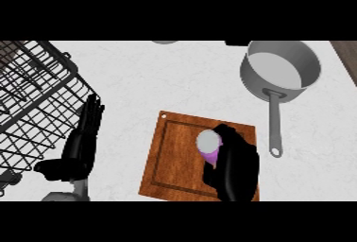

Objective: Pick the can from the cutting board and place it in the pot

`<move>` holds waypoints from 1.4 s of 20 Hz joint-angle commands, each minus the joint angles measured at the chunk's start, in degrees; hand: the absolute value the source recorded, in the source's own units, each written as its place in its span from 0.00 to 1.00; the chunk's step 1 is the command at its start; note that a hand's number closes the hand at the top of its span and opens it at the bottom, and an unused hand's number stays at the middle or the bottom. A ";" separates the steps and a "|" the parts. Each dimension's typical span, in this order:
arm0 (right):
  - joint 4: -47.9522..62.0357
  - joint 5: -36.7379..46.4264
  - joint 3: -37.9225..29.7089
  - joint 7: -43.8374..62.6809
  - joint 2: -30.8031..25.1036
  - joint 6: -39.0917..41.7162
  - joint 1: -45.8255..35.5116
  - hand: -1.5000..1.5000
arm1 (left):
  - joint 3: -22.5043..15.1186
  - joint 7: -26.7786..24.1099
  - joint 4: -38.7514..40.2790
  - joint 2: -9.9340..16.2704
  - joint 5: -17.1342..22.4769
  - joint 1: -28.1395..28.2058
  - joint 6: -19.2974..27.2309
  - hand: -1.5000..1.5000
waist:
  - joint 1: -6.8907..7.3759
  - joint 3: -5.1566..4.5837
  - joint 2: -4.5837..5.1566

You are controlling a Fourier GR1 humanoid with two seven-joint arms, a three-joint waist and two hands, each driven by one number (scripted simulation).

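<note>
A pale, marbled counter (160,80) fills the view, with a black wire rack (38,104) at the left and a grey pot (280,66) at the upper right, its long handle pointing down toward the near edge. A brown wooden cutting board (178,156) lies near the middle. On it sits the purple can (208,144) with its silver top showing, and the right hand (233,168) is curled around the can from its right side. The left hand (80,142) rests beside the rack with straight fingers pointing up, holding nothing.
</note>
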 commanded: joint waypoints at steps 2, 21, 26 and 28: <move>11.72 -11.14 -7.24 5.47 0.39 7.72 -12.90 1.00 | -2.40 0.17 -0.14 -0.55 -0.33 -1.24 -1.69 0.50 | 5.10 0.15 2.35; 50.53 -6.69 -17.13 18.51 0.37 5.58 -62.04 1.00 | -3.49 0.48 1.78 -1.80 -1.47 -3.49 -1.55 0.50 | 5.37 -0.01 1.27; 56.45 -4.57 -21.68 21.19 0.36 5.36 -68.33 1.00 | -0.93 0.40 2.74 -0.66 -1.32 -4.57 -0.91 0.50 | 3.96 0.00 1.25; 58.01 -3.97 -20.03 22.82 0.36 3.59 -67.69 1.00 | -1.15 2.74 1.08 -0.31 0.05 -3.68 -2.16 0.50 | 3.84 0.04 0.99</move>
